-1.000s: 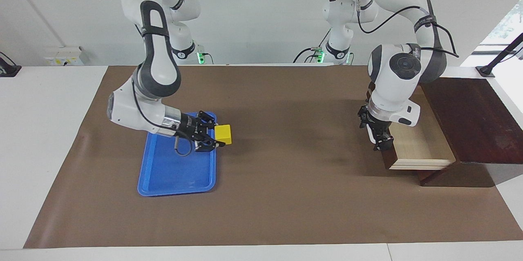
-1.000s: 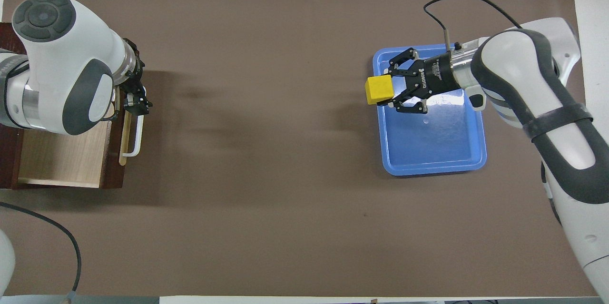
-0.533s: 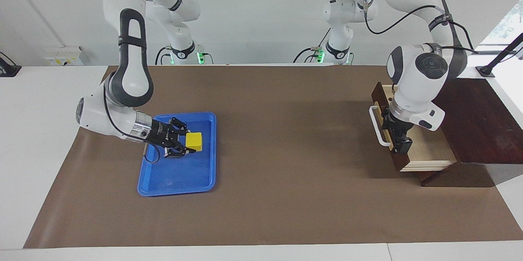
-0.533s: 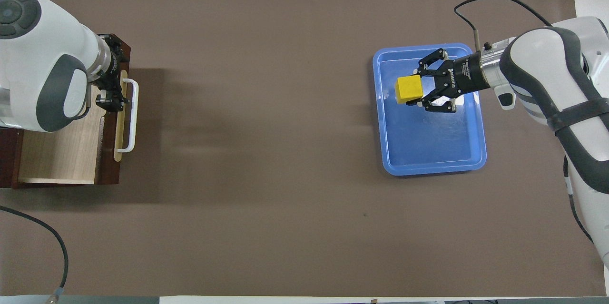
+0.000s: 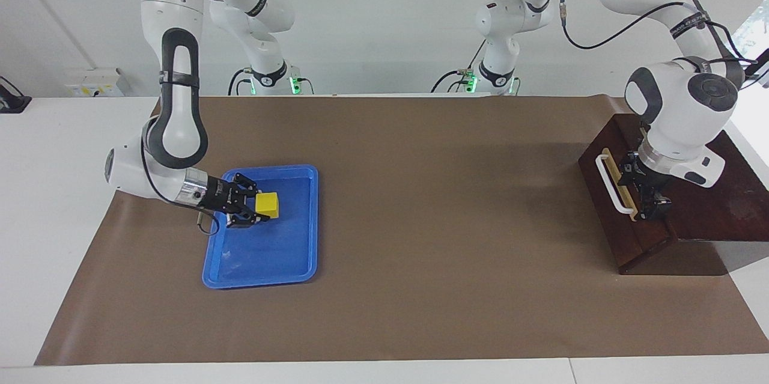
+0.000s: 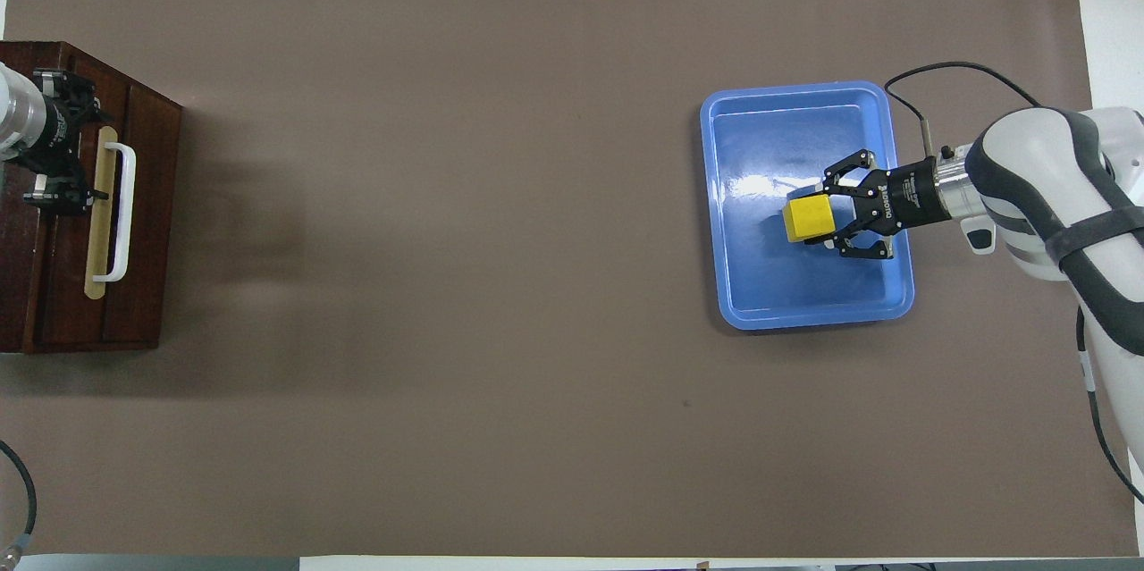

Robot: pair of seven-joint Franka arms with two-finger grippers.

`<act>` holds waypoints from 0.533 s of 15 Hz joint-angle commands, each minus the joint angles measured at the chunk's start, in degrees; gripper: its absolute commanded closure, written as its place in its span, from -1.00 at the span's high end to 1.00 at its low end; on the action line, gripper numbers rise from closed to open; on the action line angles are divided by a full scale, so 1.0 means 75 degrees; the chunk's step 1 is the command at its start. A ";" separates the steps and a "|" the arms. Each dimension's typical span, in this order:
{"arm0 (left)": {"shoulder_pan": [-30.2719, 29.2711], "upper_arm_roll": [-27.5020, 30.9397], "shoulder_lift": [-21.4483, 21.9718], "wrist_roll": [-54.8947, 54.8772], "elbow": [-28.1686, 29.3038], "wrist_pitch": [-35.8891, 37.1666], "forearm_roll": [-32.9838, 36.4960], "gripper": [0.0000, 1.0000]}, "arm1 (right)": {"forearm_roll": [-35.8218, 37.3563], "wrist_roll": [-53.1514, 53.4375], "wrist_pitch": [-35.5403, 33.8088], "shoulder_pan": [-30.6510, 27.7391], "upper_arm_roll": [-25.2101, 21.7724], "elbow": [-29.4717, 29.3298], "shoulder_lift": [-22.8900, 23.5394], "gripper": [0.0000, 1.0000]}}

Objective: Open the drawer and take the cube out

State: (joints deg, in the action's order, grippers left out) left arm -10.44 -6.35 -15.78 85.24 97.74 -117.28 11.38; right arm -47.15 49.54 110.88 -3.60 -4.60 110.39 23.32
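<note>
My right gripper [image 5: 251,216], reaching in low and sideways, pinches the small yellow cube [image 5: 267,204] over the flat blue plastic tray [image 5: 300,264]. My left gripper [image 5: 652,201] points down on the shut dark brown wooden drawer [image 5: 637,240]; its fingers are wide open.

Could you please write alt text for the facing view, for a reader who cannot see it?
The right gripper holds the yellow cube over the blue tray. At the table's other end, the left gripper is at the shut drawer, beside its white handle.

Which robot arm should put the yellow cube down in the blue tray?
The right arm. Its tool is shut on the yellow cube over the blue tray. The left tool is at the closed drawer, beside its white handle.
</note>
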 commanded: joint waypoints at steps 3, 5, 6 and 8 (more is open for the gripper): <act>-0.0062 -0.0044 0.0088 -0.0233 0.0105 -0.0054 0.0194 1.00 | -0.0076 -0.0407 0.0450 -0.0059 0.0062 0.0633 -0.0390 -1.00; -0.0002 -0.0114 0.0100 -0.0408 0.0070 -0.0054 0.0159 1.00 | -0.0182 -0.0406 0.0648 -0.0001 0.0062 0.0808 -0.0414 0.20; 0.0044 -0.0114 0.0135 -0.0420 0.0046 0.0004 0.0124 1.00 | -0.0182 -0.0430 0.0696 -0.0001 0.0062 0.0809 -0.0414 0.99; 0.0220 -0.0219 0.0381 -0.0804 0.0058 0.0342 0.0112 1.00 | -0.0182 -0.0407 0.0685 0.0023 0.0062 0.0786 -0.0402 1.00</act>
State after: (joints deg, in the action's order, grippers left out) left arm -10.37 -7.74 -15.43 82.12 97.64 -117.11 11.65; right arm -47.54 47.77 114.83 -3.34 -4.41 114.22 22.14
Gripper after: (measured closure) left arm 0.000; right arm 0.352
